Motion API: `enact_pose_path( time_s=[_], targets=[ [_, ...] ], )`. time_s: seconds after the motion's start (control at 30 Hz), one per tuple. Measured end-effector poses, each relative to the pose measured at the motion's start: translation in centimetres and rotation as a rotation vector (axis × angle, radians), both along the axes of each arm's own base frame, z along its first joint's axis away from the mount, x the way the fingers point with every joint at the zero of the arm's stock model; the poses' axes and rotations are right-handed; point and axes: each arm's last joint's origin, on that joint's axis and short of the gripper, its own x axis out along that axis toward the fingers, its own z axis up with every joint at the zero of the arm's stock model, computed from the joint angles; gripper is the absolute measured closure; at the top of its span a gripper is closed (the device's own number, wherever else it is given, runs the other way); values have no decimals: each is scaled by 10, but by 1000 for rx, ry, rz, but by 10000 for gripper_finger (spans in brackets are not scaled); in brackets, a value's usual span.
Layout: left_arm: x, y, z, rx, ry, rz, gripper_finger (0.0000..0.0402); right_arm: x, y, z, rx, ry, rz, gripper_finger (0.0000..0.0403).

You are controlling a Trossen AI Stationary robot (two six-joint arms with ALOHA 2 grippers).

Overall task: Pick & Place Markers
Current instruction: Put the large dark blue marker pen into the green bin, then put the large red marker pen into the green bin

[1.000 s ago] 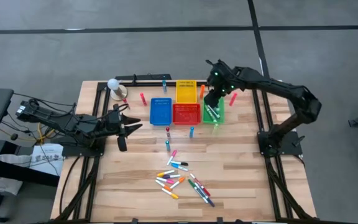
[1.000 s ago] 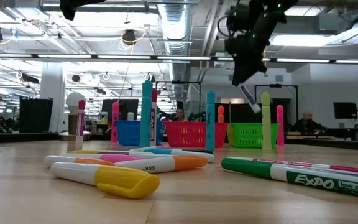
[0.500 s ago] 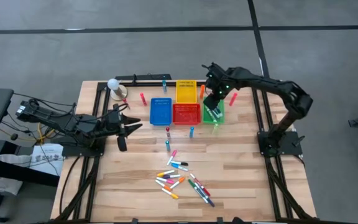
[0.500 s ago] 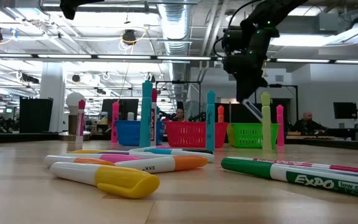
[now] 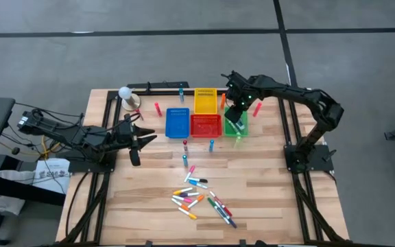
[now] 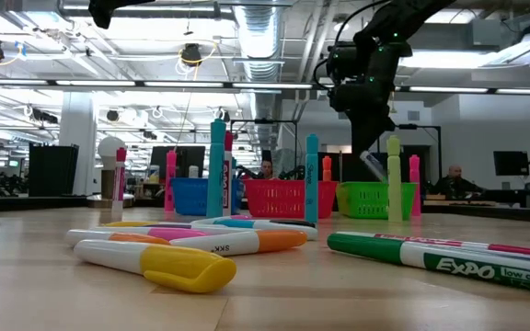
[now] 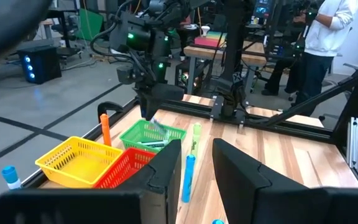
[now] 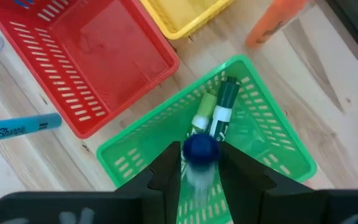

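Overhead, my right gripper (image 5: 236, 116) pinches a blue-capped marker (image 8: 199, 155) above the green bin (image 8: 278, 158), which already holds two green markers (image 8: 215, 112), while my left gripper (image 5: 145, 139) waits half-spread at the table's left.

A heap of mixed-colour markers (image 5: 201, 199) lies flat at the lower centre of the high view; several stand upright near the middle; one blue-capped marker (image 8: 200, 151) hangs, gripped, over two lying green markers (image 8: 214, 113).

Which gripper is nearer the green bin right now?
Right. The right gripper is directly above the green bin, holding a marker; the left gripper waits by the table's left edge.
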Motion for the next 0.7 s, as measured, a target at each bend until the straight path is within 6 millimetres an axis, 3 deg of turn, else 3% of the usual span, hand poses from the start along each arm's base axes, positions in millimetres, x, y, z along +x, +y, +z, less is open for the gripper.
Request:
enact_pose_path(
  time_s=[0.4,0.7],
  targets=[
    [0,0,0,10,2,9,310,-3,-1,6,8,-19,-79,263],
    [0,1,0,46,11,33,310,-5,-2,55,-92,-182,-122,270]
  ],
)
